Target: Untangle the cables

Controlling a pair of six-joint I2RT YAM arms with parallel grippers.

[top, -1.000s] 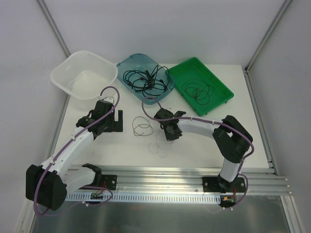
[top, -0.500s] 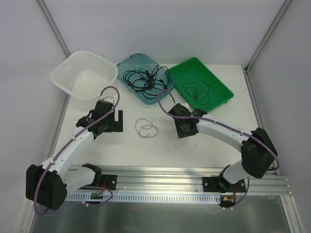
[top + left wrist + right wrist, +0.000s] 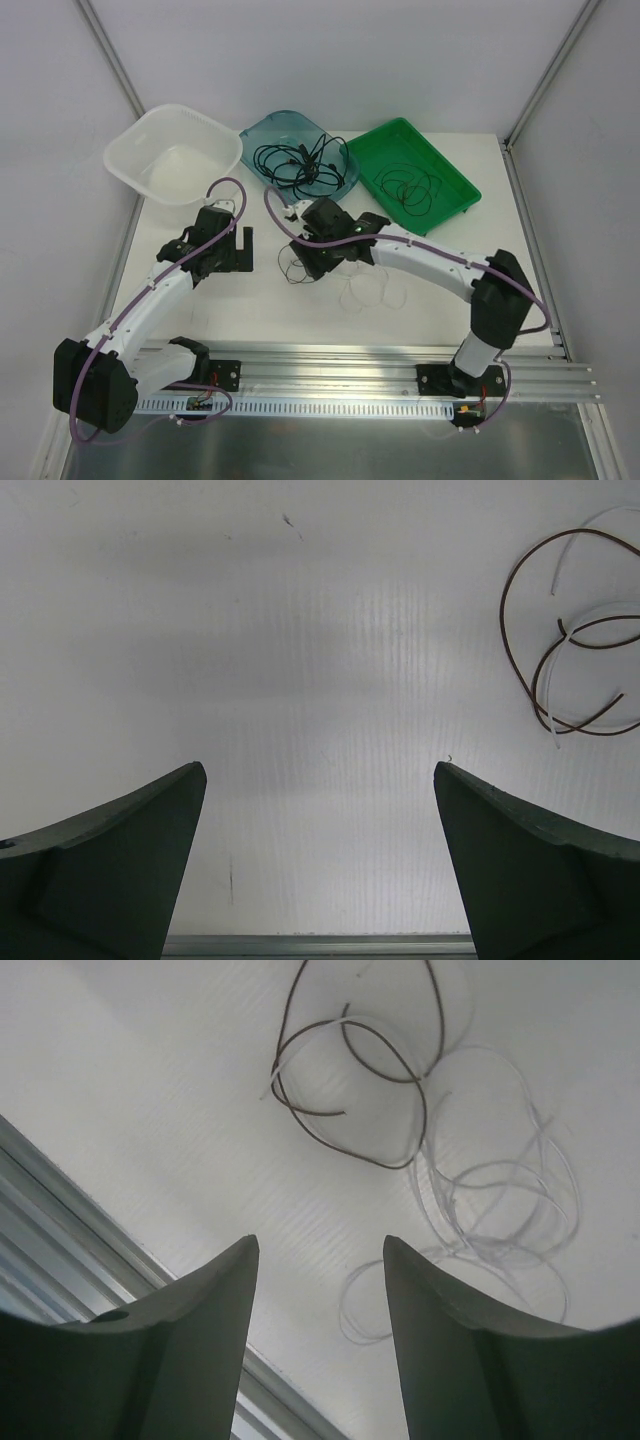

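Note:
A dark brown cable (image 3: 350,1080) lies in loose loops on the white table, also seen at the top right of the left wrist view (image 3: 560,640). Thin pale cables (image 3: 500,1200) lie coiled beside it (image 3: 372,290). My right gripper (image 3: 312,262) hovers over the brown loop and partly hides it from above. Its jaws (image 3: 318,1250) are open with part of a pale cable loop showing between them on the table below. My left gripper (image 3: 243,251) rests to the left of the loop, wide open and empty (image 3: 320,770). A tangle of black cables (image 3: 300,160) fills the blue tray (image 3: 258,133).
A green tray (image 3: 455,195) at the back right holds more thin dark cables (image 3: 408,188). A white basin (image 3: 130,160) stands at the back left. The aluminium rail (image 3: 350,360) runs along the near edge.
The right arm swung right, then back left to above the brown loop. Its jaws went from shut to open. The pale cables now lie further right. The left arm stayed still.

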